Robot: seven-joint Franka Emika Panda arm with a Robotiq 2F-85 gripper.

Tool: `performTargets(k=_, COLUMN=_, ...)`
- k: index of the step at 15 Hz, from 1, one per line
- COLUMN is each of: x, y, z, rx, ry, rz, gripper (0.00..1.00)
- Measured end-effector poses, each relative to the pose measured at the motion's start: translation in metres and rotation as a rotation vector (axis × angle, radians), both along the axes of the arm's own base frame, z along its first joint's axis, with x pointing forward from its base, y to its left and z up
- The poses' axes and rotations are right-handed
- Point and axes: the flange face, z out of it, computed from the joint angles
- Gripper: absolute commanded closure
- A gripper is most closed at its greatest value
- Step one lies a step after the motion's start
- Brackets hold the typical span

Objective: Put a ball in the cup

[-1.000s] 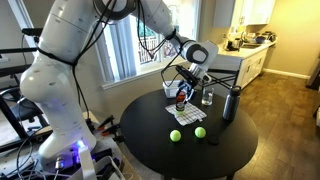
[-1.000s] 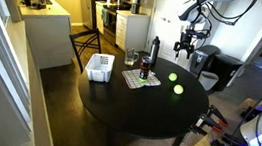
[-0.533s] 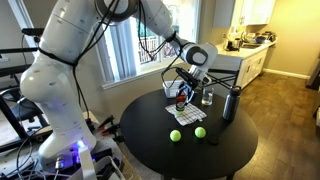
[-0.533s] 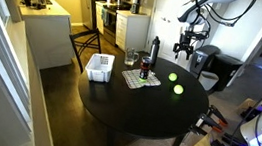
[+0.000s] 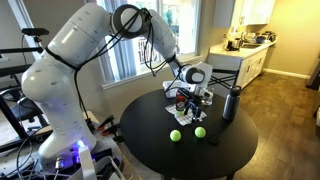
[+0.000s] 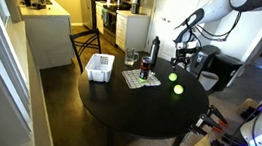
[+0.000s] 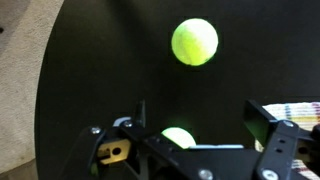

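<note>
Nearest me, two matching balls lie on the table (image 5: 150, 125). The fingers (image 7: 268, 128) hang apart and empty over one ball (image 7: 178, 137), its twin (image 7: 195, 42) just beyond. Come down off-centre and a fingertip would likely send it rolling into the twin. Farther back, the cup (image 6: 145, 76) beside the bottle (image 6: 154, 50) looks barely wider than the ball, so a sloppy drop could tip it.

No text, label, brand or number can be read in any view: the tennis ball (image 7: 195, 42) in the wrist view shows no legible marking, and the multicoloured mat (image 7: 298, 108) at its right edge bears what may be print, too small to read.
</note>
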Motion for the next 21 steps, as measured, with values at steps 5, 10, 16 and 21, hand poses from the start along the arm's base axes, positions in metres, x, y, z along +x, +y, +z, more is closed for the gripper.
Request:
performTargets(k=5, x=0.009, y=-0.002, z=-0.042, rx=-0.202, ry=-0.095, rz=0.087, gripper=0.0)
performTargets(k=10, x=0.016, y=-0.009, z=-0.093, rx=-0.308, ry=-0.224, rz=0.061, gripper=0.0)
performTargets(k=16, x=0.016, y=-0.006, z=-0.134, rx=-0.365, ry=-0.257, rz=0.092, gripper=0.53)
performTargets(k=21, x=0.023, y=0.001, z=-0.129, rx=-0.375, ry=-0.308, rz=0.118, gripper=0.59)
